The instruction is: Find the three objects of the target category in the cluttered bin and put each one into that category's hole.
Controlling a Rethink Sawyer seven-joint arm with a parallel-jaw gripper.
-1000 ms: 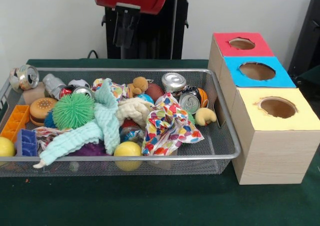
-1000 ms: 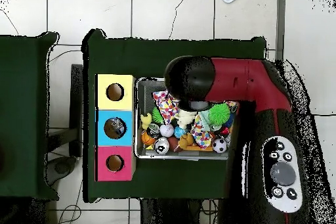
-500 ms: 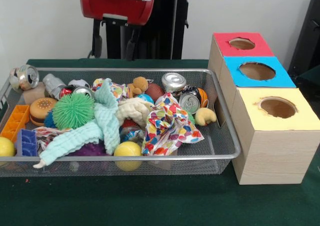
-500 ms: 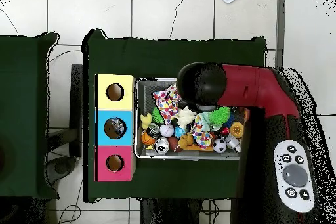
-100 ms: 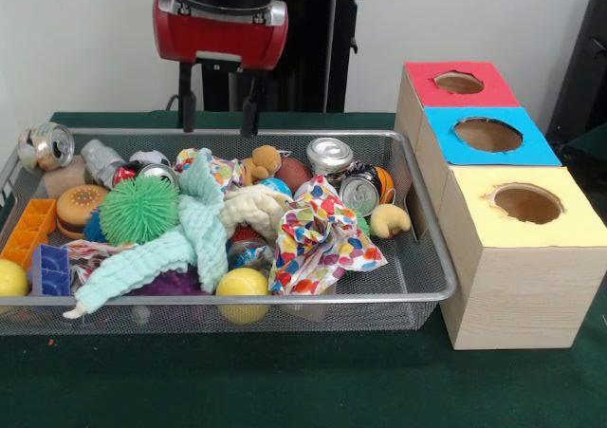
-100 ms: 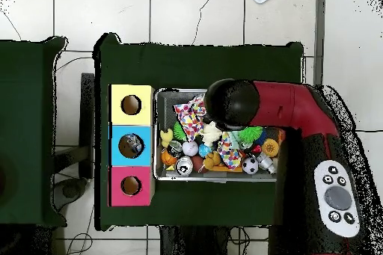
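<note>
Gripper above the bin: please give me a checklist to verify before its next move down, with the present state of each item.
1. Gripper open, jaws apart: ok.
2. Gripper empty: ok.
3. Gripper clear of the bin's contents: ok, it hangs high above the bin's near half.
4. Target chosen: cannot tell; the category is not shown.
5. Cans reachable: ok, one silver can lies uncovered on top.
6. Red, blue and yellow holes unblocked: ok.

Even, bright indoor light; soft shadows under bin (image 5: 417, 286); glare on can tops (image 5: 329, 150).
</note>
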